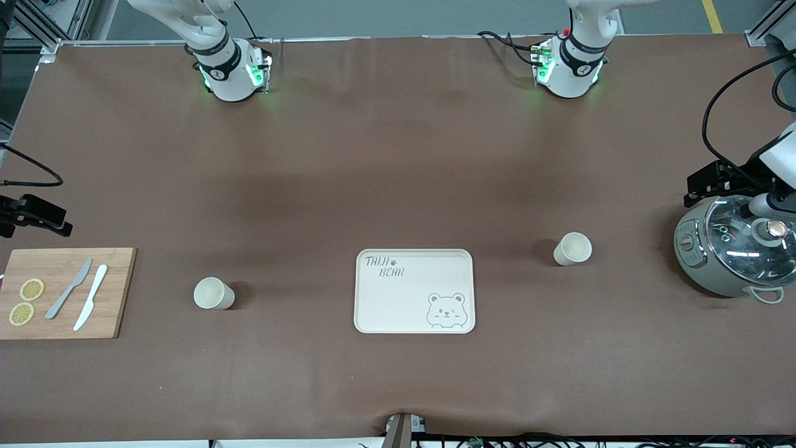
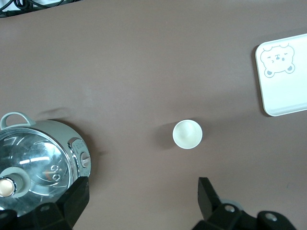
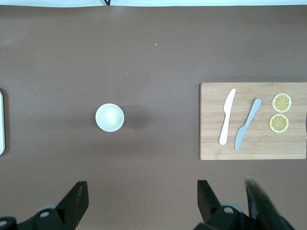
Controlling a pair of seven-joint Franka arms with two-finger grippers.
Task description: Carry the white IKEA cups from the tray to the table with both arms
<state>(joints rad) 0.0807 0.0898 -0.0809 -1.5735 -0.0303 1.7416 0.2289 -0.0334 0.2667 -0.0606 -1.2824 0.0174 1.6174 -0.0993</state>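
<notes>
Both white cups stand on the brown surface (image 1: pixel 398 155), one (image 1: pixel 213 293) lower left, one (image 1: pixel 572 248) right of centre; the tray (image 1: pixel 414 290) is bare. The left gripper (image 2: pixel 144 203) and right gripper (image 3: pixel 143 203) hang with fingers wide, holding nothing. The task looks finished.

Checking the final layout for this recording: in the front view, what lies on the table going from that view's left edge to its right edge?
Bamboo cutting board → cup → tray → cup → rice cooker.

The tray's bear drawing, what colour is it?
Grey line art on the cream tray; the bear face shows best in the left wrist view.
</notes>
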